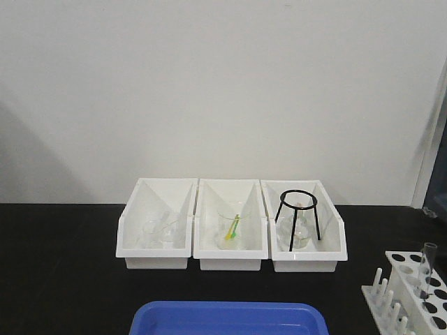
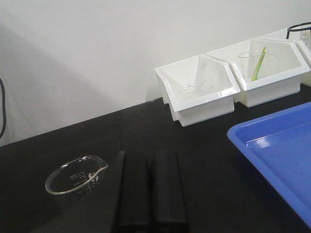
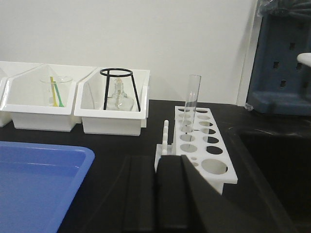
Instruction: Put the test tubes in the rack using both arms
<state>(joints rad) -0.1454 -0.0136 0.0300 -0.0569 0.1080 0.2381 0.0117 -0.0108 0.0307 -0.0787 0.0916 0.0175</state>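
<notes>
only markings visible: faint white printed graduation lines and small characters on side of clear glass beaker with pouring spout (image 2: 76,175), standing on black tabletop in left wrist view; characters too small and blurred to read. no other text, label, brand, number or sign legible in any view.
</notes>
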